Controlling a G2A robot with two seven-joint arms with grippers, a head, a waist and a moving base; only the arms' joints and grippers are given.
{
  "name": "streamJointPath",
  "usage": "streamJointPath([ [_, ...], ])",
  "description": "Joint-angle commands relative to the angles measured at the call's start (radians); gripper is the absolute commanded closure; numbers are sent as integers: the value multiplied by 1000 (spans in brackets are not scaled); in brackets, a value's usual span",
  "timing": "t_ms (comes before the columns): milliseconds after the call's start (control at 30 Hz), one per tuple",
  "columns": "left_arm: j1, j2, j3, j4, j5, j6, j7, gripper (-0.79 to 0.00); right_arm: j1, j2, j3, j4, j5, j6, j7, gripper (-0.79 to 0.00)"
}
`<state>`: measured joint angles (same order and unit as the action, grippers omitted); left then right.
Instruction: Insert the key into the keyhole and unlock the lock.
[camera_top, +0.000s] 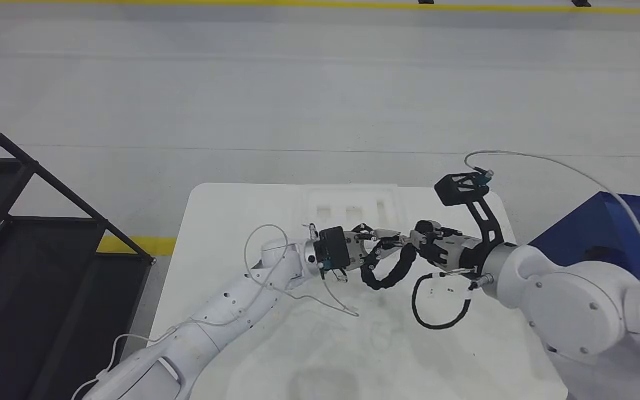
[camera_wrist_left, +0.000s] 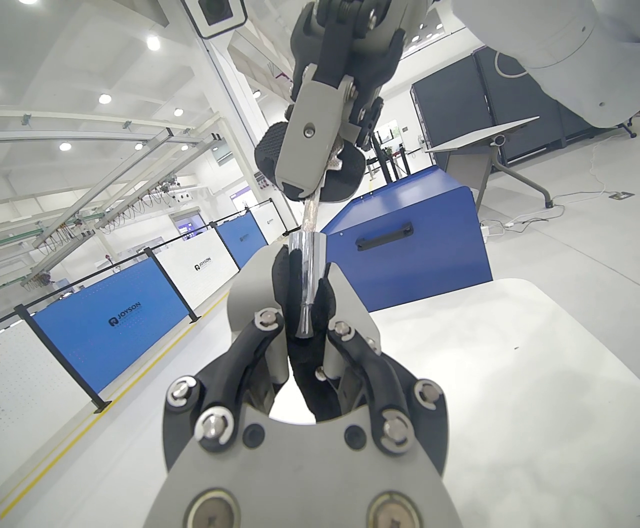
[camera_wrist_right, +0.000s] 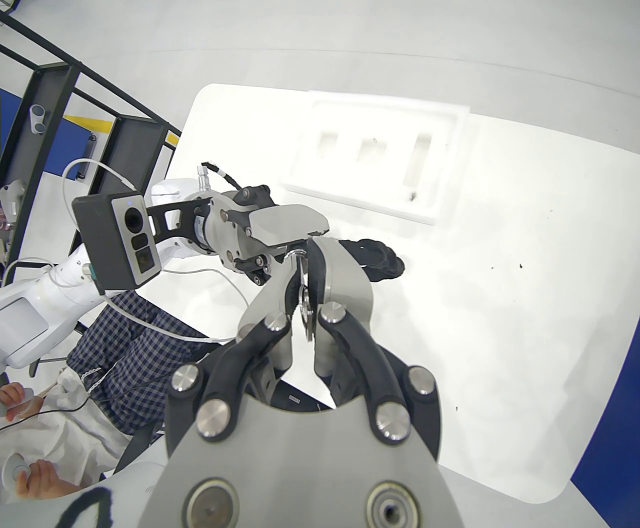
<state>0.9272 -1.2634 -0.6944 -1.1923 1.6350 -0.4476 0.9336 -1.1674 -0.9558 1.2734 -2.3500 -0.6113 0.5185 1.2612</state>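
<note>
Chrome tubular lock (camera_wrist_left: 306, 280), silver key (camera_wrist_left: 311, 215) at its end

Glossy metal lock (camera_wrist_left: 306, 282), matt table (camera_wrist_left: 500, 380)

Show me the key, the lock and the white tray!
key (camera_wrist_left: 311, 215): left wrist view, on its blade.
lock (camera_wrist_left: 306, 285): left wrist view, on its shiny metal body.
white tray (camera_wrist_right: 397, 150): right wrist view, on a bare part between its holes.

Left claw (camera_wrist_left: 305, 280) and right claw (camera_wrist_right: 304, 285), both clamped tight, face each other tip to tip.
</note>
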Motion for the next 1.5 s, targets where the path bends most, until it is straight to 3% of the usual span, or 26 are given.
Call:
streamJointPath([
  [0, 0, -1, -2, 1, 0, -3, 2, 0, 1, 0, -6, 0, 0, -1, 0, 0],
  [1000, 7, -14, -14, -7, 49, -17, 12, 0, 42, -2, -50, 20, -8, 15, 25, 0],
  [1033, 8, -14, -15, -5, 47, -17, 12, 0, 43, -2, -51, 21, -5, 15, 25, -65],
  [1067, 8, -15, -16, -3, 45, -19, 12, 0, 44, -2, -51, 22, -2, 16, 24, -573],
  [1100, 8, -15, -17, 0, 42, -23, 11, 0, 46, -3, -50, 22, 3, 17, 23, -785],
  [1300, 8, -19, -23, 13, 16, -47, -1, 0, 61, -3, -27, 16, 31, -31, -15, -785],
  [1467, 4, -20, -41, 28, -59, -138, -42, 0, 76, 2, 2, 35, 56, -213, -28, -785],
])
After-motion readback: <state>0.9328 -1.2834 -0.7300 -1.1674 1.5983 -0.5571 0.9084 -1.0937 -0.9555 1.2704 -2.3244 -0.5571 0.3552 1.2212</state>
